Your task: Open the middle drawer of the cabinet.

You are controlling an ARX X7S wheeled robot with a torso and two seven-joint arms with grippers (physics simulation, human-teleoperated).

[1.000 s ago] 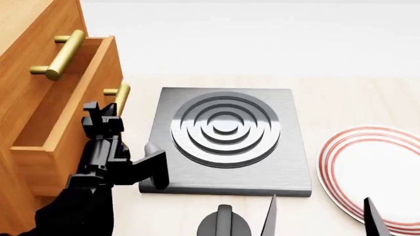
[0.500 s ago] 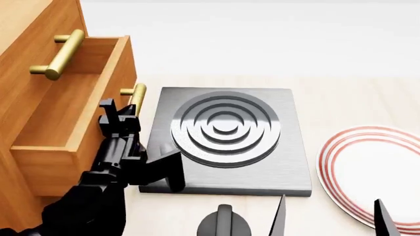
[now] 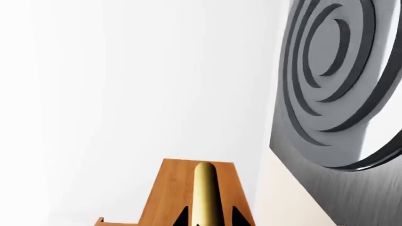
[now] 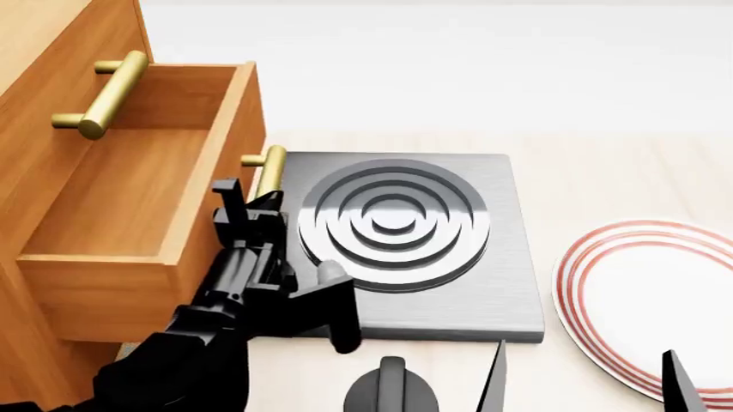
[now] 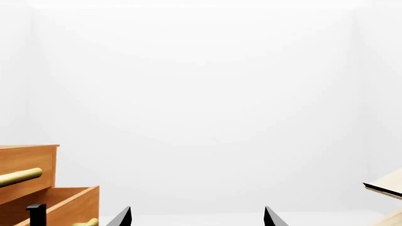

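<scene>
The cabinet [image 4: 51, 60] stands at the left of the head view, with its top brass handle [image 4: 103, 94] showing. The middle drawer [image 4: 126, 197] is pulled well out, and its lighter inside is bare. My left gripper [image 4: 254, 204] is shut on the drawer's brass bar handle [image 4: 270, 168]. In the left wrist view that handle [image 3: 206, 193] runs between the black fingers [image 3: 181, 218] of my left gripper [image 3: 207, 219]. My right gripper [image 4: 584, 382] is open at the bottom right, holding nothing. In its own view the right gripper [image 5: 196, 217] points at white space, with the cabinet [image 5: 28, 160] far off to one side.
A grey stove plate [image 4: 396, 240] with raised rings lies just right of the drawer front, close to my left arm. A white plate with red rings [image 4: 641, 300] sits at the right, above my right fingertips. The lowest drawer is hidden below the open one.
The middle drawer has slid further out to the right, and my left gripper has moved with it, still shut on the handle. The right gripper has shifted slightly right.
</scene>
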